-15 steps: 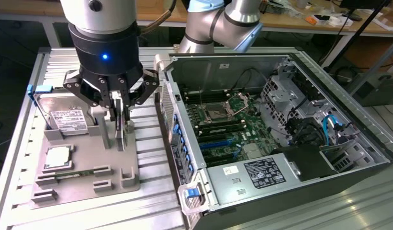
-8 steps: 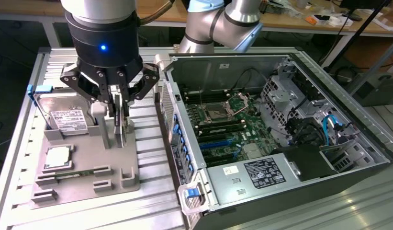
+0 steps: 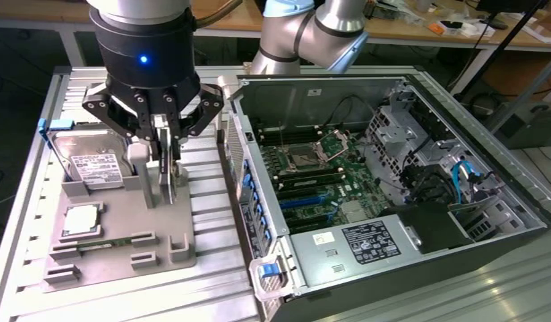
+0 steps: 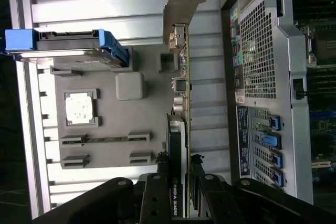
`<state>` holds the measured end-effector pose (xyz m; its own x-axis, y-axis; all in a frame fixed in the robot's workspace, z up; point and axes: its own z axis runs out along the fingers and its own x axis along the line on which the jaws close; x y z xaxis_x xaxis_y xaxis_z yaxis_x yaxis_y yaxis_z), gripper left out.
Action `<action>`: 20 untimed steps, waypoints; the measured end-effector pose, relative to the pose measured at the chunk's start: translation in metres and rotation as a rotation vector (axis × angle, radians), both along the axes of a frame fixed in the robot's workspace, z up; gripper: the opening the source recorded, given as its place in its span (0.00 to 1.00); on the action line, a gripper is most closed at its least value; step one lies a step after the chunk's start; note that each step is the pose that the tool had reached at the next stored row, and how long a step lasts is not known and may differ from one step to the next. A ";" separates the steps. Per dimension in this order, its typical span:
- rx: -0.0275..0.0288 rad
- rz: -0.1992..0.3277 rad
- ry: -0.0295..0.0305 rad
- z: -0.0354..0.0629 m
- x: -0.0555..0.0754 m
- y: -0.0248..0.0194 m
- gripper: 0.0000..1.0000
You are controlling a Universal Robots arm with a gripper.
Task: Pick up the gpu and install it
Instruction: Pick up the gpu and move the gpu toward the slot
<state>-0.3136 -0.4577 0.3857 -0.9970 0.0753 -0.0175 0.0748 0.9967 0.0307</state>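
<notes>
The pincer (image 3: pixel 166 153) pinches the gpu (image 3: pixel 171 180), which hangs on edge straight below it above the tray (image 3: pixel 105 261) (bracket end reaching out past it). The card's long axis lies crosswise to the squeeze.

Gpu (image 3: pixel 170 184), hanging just beside the computer case (image 3: pixel 392 295): we see little of its board face, the gripper (image 3: pixel 160 144) covers the upper part. From the wrist we get the gpu (image 4: pixel 182 77) edge-on only; the end away from its bracket (image 4: pixel 181 3) is lost behind the gripper (image 4: pixel 181 163). The card's lower edge is clear of the grey tray (image 3: pixel 123 265). Hard drive (image 3: pixel 90 161), farther from the case: label print too small to read. Power-supply sticker (image 3: pixel 369 243) inside the case: likewise unreadable. Arm (image 3: pixel 302 33) beyond the case cut off by the top edge; the case's nearest corner runs off the bottom edge.
</notes>
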 end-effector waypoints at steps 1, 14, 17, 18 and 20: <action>0.0000 0.000 0.0002 0.0007 0.000 0.0000 0.27; 0.0000 0.000 0.0078 0.0176 0.000 0.0000 0.27; 0.0000 0.000 0.0089 0.0234 0.000 0.0000 0.27; -0.0001 0.000 0.0091 0.0255 0.000 0.0000 0.27; 0.0000 0.000 0.0095 0.0305 0.000 0.0000 0.27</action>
